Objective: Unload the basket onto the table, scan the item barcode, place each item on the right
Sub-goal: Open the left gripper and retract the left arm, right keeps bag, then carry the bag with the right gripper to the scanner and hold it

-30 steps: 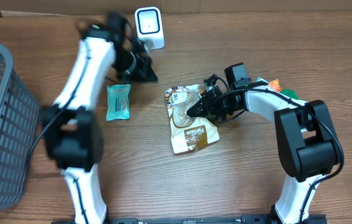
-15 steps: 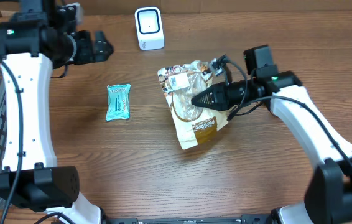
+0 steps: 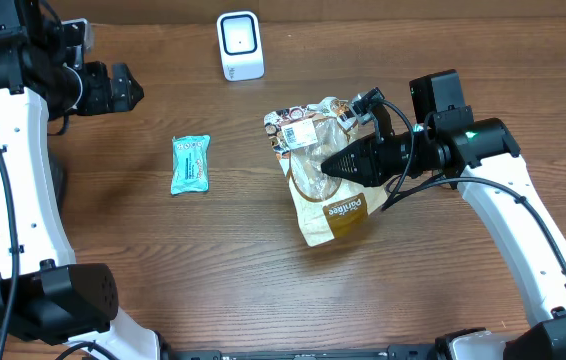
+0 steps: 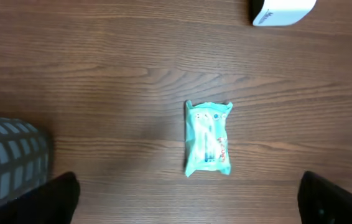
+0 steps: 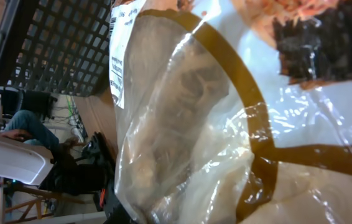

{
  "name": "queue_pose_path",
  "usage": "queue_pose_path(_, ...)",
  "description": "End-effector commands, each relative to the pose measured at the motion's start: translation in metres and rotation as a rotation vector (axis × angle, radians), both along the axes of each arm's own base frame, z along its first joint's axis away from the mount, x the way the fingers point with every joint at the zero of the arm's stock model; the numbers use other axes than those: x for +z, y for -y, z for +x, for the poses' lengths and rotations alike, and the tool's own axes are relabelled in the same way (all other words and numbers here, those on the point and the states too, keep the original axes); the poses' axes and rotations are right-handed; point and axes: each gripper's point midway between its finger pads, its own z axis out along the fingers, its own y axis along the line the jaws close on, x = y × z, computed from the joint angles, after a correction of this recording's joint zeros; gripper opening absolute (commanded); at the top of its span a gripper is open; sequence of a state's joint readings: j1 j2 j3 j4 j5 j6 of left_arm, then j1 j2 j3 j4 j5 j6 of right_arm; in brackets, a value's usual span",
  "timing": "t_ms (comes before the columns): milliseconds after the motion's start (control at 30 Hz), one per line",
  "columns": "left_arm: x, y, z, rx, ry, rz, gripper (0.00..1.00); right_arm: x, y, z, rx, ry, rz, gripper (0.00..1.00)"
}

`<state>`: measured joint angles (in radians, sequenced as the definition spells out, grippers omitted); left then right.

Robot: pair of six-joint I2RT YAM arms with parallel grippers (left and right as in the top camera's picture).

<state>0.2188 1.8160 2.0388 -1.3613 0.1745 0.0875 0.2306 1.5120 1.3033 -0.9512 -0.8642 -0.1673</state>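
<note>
Change, left side: since a second ago I see the left end effector (image 3: 133, 90) pulled back from beside the scanner (image 3: 240, 45) to the far left, and its jaws have gone from closed to wide.
Change, right side: the snack bag (image 3: 328, 205) has shifted right and tilted.
Left end effector: spread wide, holding nothing, above the teal packet (image 3: 190, 163) and a basket (image 4: 5, 155) corner.
Right end effector (image 3: 331, 164): pinched narrow on the snack bag's clear middle.
Snack bag: in that grip. Its white label (image 3: 290, 131) is at the upper left corner, well apart from the scanner. I cannot tell whether its lower end touches the surface (image 3: 223, 270).
</note>
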Motion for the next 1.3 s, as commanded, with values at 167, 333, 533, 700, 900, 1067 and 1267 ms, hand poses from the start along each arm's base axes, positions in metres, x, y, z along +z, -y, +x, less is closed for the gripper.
queue_pose_path(167,-0.003,-0.016,-0.001,-0.034,-0.01,0.093,1.0,0.013,0.001,0.003,0.007,0.07,-0.003,0.04)
queue_pose_path(333,-0.003,-0.016,-0.001,-0.034,-0.011,0.094,1.0,0.01,0.005,0.006,-0.024,0.058,-0.032,0.04)
queue_pose_path(533,-0.003,-0.016,-0.001,-0.034,-0.011,0.094,1.0,0.003,0.011,0.01,-0.099,0.0,-0.076,0.04)
queue_pose_path(700,-0.003,-0.016,-0.001,-0.034,-0.011,0.094,1.0,0.004,0.014,0.013,-0.13,0.005,-0.134,0.04)
queue_pose_path(900,-0.003,-0.016,-0.001,-0.034,-0.011,0.094,0.99,0.029,0.021,0.037,-0.244,0.128,-0.29,0.04)
queue_pose_path(1067,-0.003,-0.016,-0.001,-0.034,-0.011,0.094,1.0,0.059,0.03,0.084,-0.38,0.317,-0.462,0.04)
queue_pose_path(1267,-0.003,-0.016,-0.001,-0.034,-0.011,0.094,1.0,0.058,0.024,0.159,-0.518,0.579,-0.694,0.04)
